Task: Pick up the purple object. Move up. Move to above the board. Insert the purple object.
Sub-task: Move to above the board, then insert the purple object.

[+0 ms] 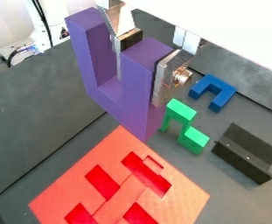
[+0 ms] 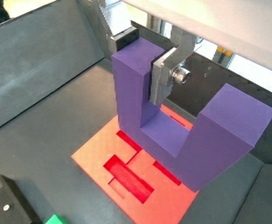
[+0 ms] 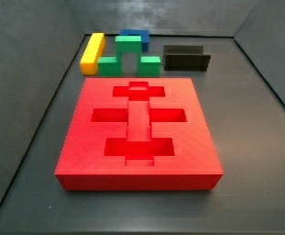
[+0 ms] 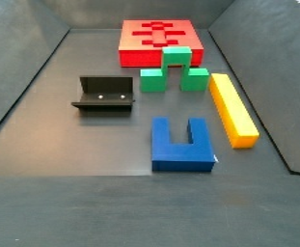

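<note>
Over the dark grey worktop (image 3: 248,138), walled by grey panels, the gripper (image 1: 149,77) hangs with its jaws clamped on one arm of the purple object (image 1: 117,77), lifted above the red board (image 1: 121,188) that lies flat below it.

1. The gripper (image 1: 136,72) shows only in the wrist views; neither side view shows any part of the arm.
2. One finger (image 1: 167,77) is a flat silver metal plate with a squared end.
3. In a wrist view, the finger (image 2: 165,73) has a notched, stepped outline along its edge.
4. A round silver screw (image 2: 180,74) sits on a small dark fitting at the plate's 3 o'clock side.
5. White housing with dark cables is visible behind the finger mount.
</note>
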